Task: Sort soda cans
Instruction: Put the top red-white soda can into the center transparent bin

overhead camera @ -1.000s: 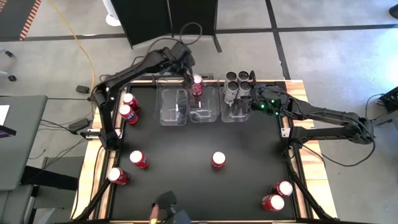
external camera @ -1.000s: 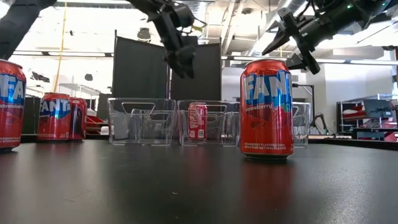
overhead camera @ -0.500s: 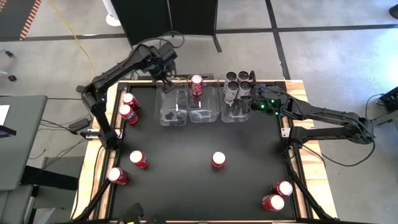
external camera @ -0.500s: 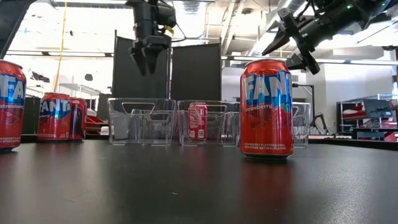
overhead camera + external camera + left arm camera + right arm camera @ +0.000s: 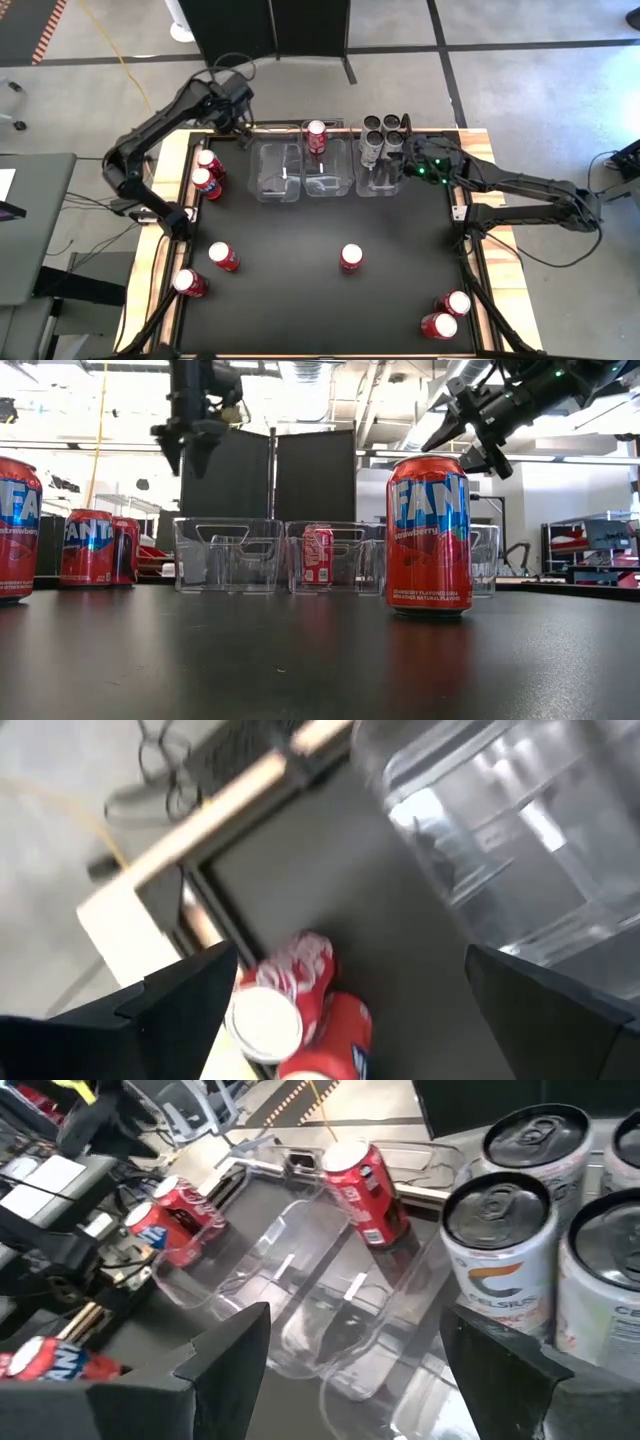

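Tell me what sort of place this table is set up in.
Most likely a robotics lab or workshop. Two dark robot arms are mounted at a black work table, black partition panels stand behind it, and cables trail over a bare concrete floor. Exposed ceiling ducts point the same way.

One red can (image 5: 351, 257) interrupts the open table (image 5: 290, 290) centre.

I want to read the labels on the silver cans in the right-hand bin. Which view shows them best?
The right wrist view: the silver cans fill it, labels facing. The high view shows only their tops; in the low view a red can hides them; the left wrist view misses them.
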